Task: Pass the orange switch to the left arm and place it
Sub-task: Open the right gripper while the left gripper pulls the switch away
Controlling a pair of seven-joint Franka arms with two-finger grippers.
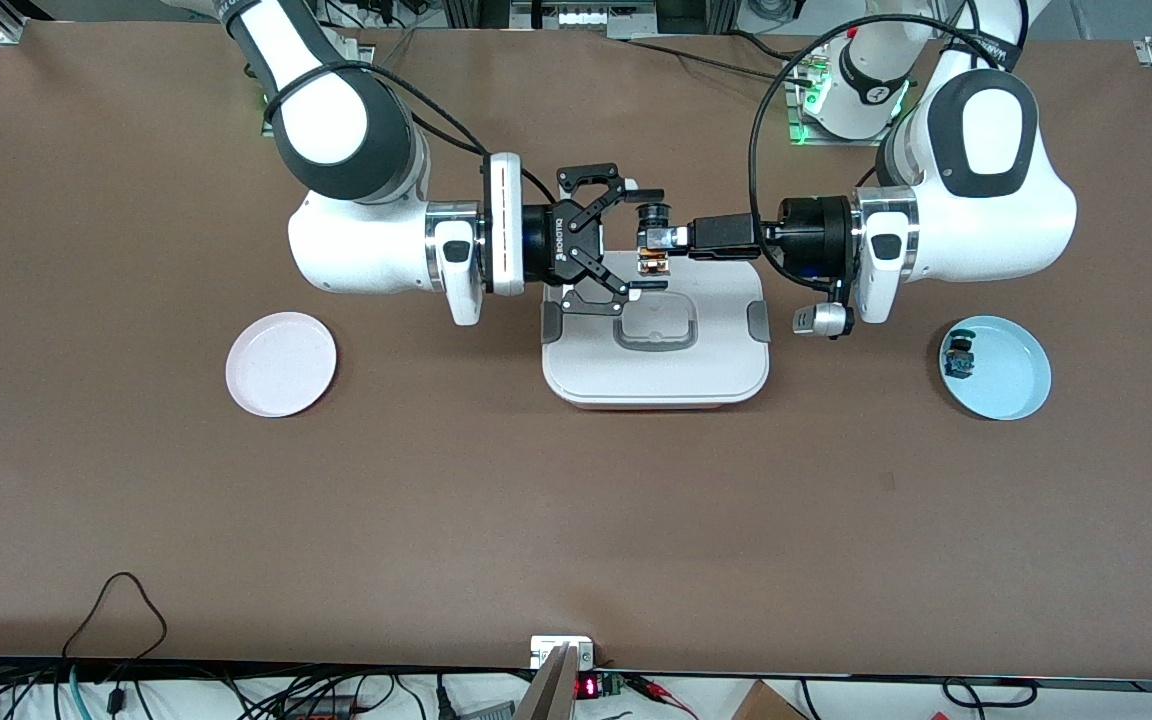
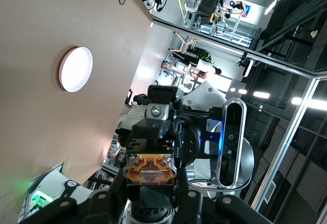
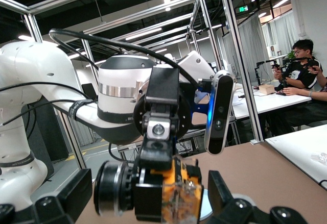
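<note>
Above the large white rounded-rectangular lidded box (image 1: 654, 345) with grey side clips, the tiny orange switch (image 1: 653, 247), black-capped with a clear-and-orange plastic body, hangs in mid-air between the two arms. The left arm's black two-finger gripper (image 1: 678, 237) is clamped on the switch, holding it over the edge of the box nearest the robots' bases. The right arm's black two-finger gripper (image 1: 648, 239) faces it with fingers spread wide, one on either side of the switch and gripping nothing. The switch's long axis runs across the line joining the two grippers, squarely in the right gripper's open gap, so the handover likely only needs those fingers to close.
</note>
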